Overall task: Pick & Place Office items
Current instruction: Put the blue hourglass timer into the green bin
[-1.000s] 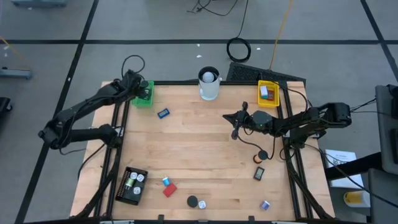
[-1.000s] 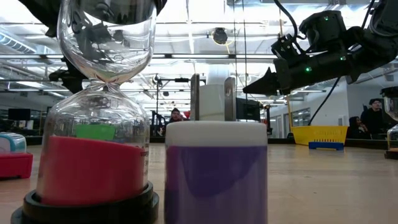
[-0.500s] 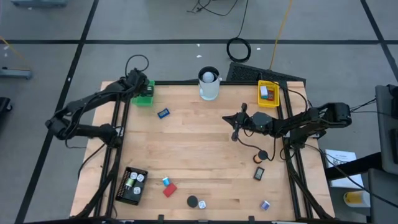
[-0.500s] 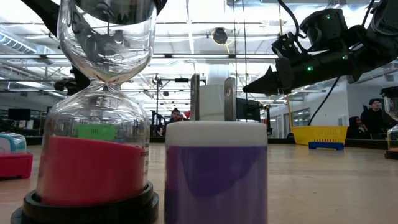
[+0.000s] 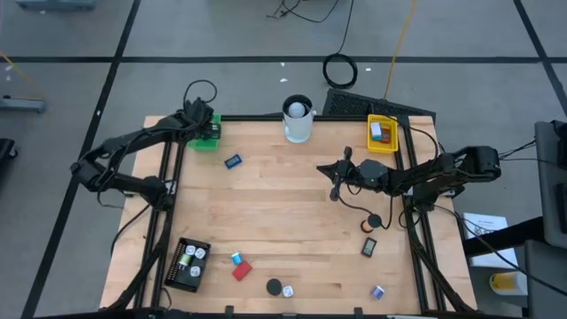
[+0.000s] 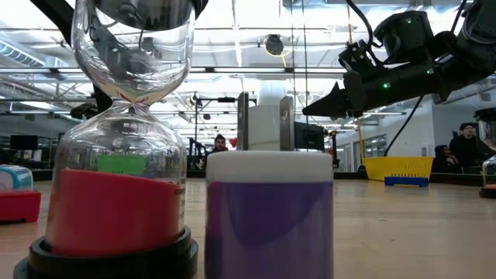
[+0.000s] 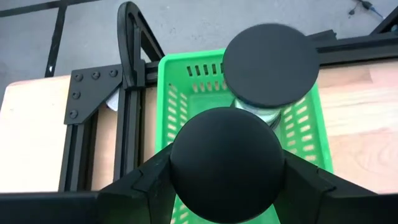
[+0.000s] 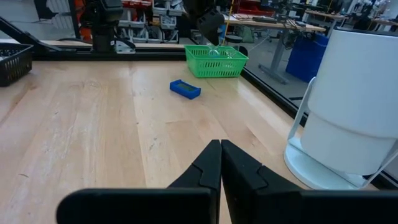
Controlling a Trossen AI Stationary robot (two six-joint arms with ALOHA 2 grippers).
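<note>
The black-capped glass piece [image 7: 270,65] is right at the green tray [image 7: 180,93]. One round black cap sits between the fingers of the left gripper [image 7: 227,165], the other points away over the tray's back wall, and a glimpse of clear glass shows between the two. The left gripper's fingers stand on either side of the near cap, clamped on it. Whether the piece touches the tray floor, I cannot tell.

Just beside the green tray, towards the middle of the table, lies a blue block [image 5: 233,161], flat on the wood and on its own.

Further from the green tray, along the same table edge, stands the tall white cup [image 5: 299,120], and beyond that again the yellow tray [image 5: 382,146], with small red and blue pieces inside.

The right gripper [image 8: 220,146] hangs above the boards well apart from the green tray, past the cup, with its fingers pressed together on nothing, pointing back across the table towards the tray.

On the side of the table opposite the green tray comes the scatter: a black tray [image 5: 189,263], a red block [image 5: 241,270] with a small blue piece [image 5: 236,259] touching it, a black cap [image 5: 275,286], and a white-and-blue piece [image 5: 377,291] in the corner farthest from the green tray.
</note>
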